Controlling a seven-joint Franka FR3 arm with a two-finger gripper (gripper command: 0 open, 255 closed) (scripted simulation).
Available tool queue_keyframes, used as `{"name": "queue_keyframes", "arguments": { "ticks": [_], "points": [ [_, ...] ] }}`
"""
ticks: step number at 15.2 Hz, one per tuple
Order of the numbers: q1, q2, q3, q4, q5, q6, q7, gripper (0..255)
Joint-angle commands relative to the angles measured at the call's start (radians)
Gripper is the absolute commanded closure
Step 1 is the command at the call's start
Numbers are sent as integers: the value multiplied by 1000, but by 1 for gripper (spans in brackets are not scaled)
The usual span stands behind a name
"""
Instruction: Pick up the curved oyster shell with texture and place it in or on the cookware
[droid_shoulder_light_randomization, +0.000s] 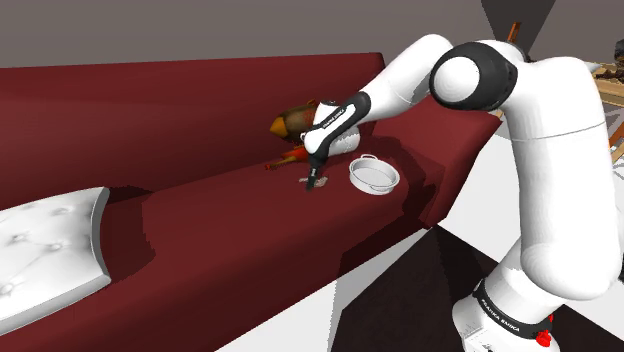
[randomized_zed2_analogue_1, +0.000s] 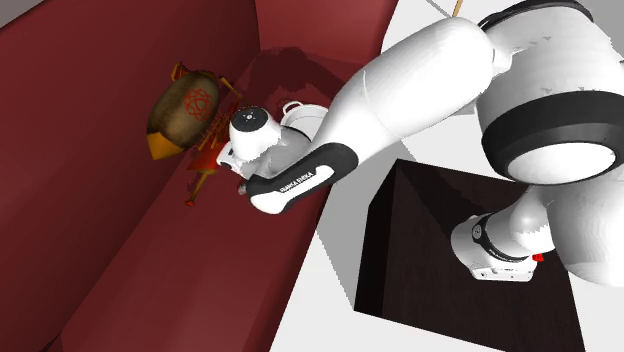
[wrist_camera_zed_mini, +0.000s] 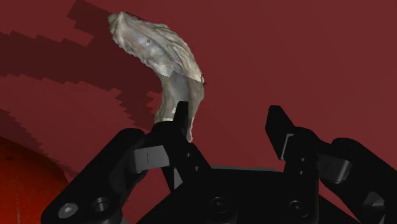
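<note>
Student: Sofa (droid_shoulder_light_randomization: 200, 230), dark red, bears everything; the white arm (droid_shoulder_light_randomization: 540, 180) reaches over its seat. Where does the shell lie?

Tutor: Cookware (droid_shoulder_light_randomization: 374, 175), a pale shallow pan, sits on the seat. The oyster shell (wrist_camera_zed_mini: 162, 54) lies near it, under the gripper (wrist_camera_zed_mini: 230, 124).

Student: How should the shell handle?

Tutor: Probably light, rigid and brittle at the edges, with a ridged surface that aids grip. The thicker mid-curve looks the best hold. The jaws stand wide apart, holding nothing. The shell's narrow end reaches one fingertip (wrist_camera_zed_mini: 182, 114), off-centre; contact cannot be told.
</note>
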Motion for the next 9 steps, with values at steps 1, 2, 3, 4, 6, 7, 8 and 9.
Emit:
{"name": "queue_keyframes", "arguments": {
  "ticks": [1, 2, 3, 4, 6, 7, 8, 9],
  "points": [
    [-200, -69, 175, -173, 73, 252, -395, 0],
    [-339, -74, 302, -224, 111, 331, -567, 0],
    [-340, -58, 304, -216, 97, 338, -557, 0],
    [-337, -43, 302, -207, 89, 345, -551, 0],
    [-328, -13, 296, -189, 81, 356, -546, 0],
    [-323, 2, 293, -179, 79, 362, -545, 0],
    [-317, 16, 289, -169, 77, 367, -543, 0],
    [-312, 31, 285, -159, 75, 372, -542, 0]
  ]
}}
